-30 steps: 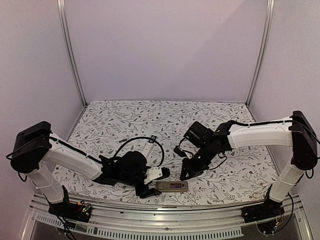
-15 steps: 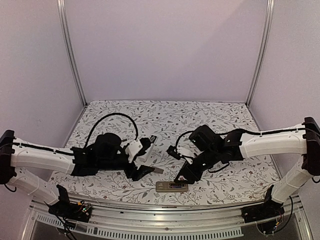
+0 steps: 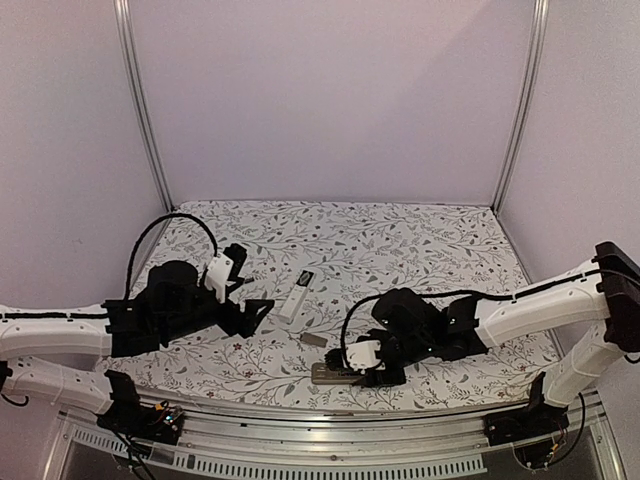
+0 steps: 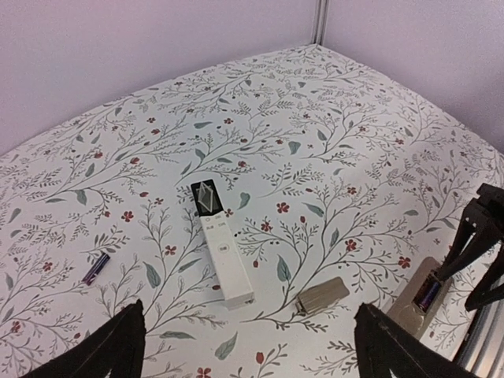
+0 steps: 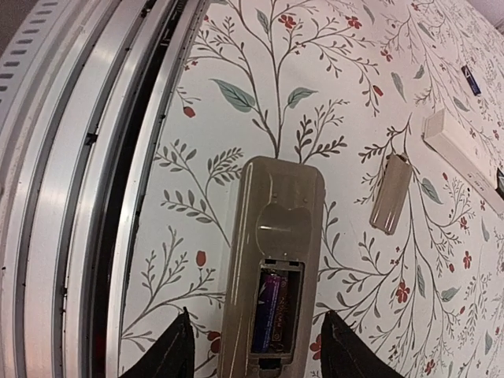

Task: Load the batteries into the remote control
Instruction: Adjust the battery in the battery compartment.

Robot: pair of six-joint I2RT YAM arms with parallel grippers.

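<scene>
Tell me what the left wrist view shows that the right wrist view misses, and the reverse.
Only left wrist: the whole white remote, black end included, and the back walls. Only right wrist: the slots in the aluminium rail at the table's near edge. Both: the tan remote with a battery in its open bay, the loose cover, one loose battery.

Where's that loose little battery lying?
In the left wrist view, the battery lies on the flowered cloth to the left of the white remote, apart from it, on the side away from the tan remote.
</scene>
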